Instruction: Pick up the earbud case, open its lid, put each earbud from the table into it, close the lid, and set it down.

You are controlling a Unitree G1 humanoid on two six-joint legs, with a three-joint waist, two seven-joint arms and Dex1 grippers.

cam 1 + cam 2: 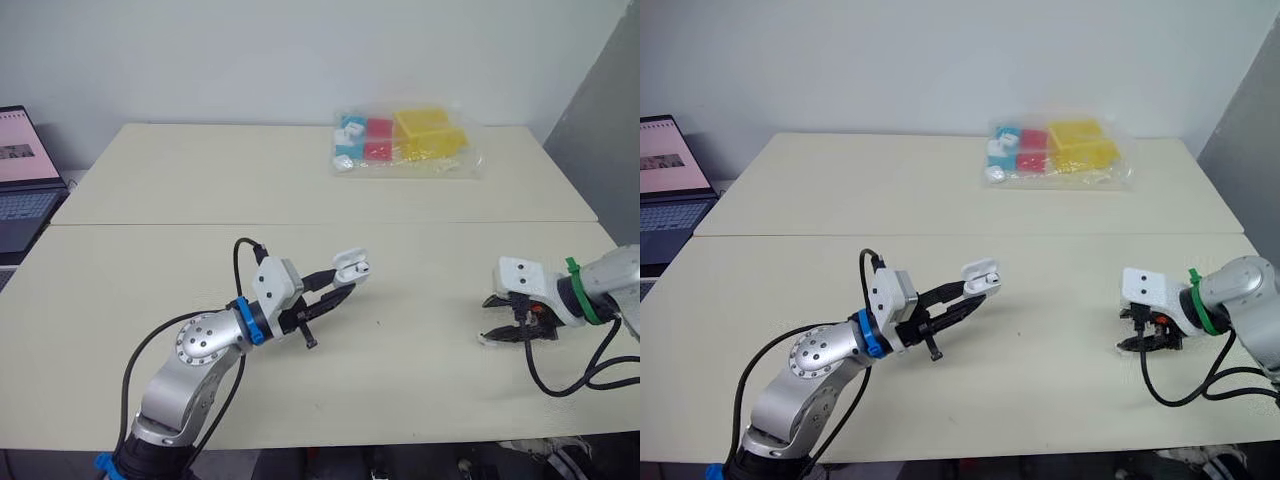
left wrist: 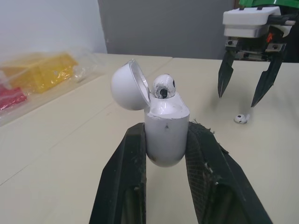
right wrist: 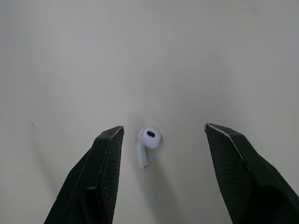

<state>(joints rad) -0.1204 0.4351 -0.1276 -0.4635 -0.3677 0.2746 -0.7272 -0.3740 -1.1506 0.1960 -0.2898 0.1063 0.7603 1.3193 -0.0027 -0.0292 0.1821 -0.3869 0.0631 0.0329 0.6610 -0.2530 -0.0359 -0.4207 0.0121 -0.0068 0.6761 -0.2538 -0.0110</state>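
Observation:
My left gripper (image 1: 343, 281) is shut on the white earbud case (image 1: 352, 266), held above the middle of the table. The case's lid (image 2: 129, 85) is swung open, and one white earbud (image 2: 163, 86) sits in the case (image 2: 166, 128). A second white earbud (image 3: 148, 142) lies on the table at the right. My right gripper (image 3: 163, 127) hangs open just over it, one finger on each side, touching nothing. The left wrist view also shows that right gripper (image 2: 242, 91) above the loose earbud (image 2: 240, 118).
A clear plastic bag (image 1: 405, 140) of red, yellow and blue blocks lies at the table's far side. A laptop (image 1: 25, 180) stands off the left edge. A seam (image 1: 300, 223) runs across the cream table.

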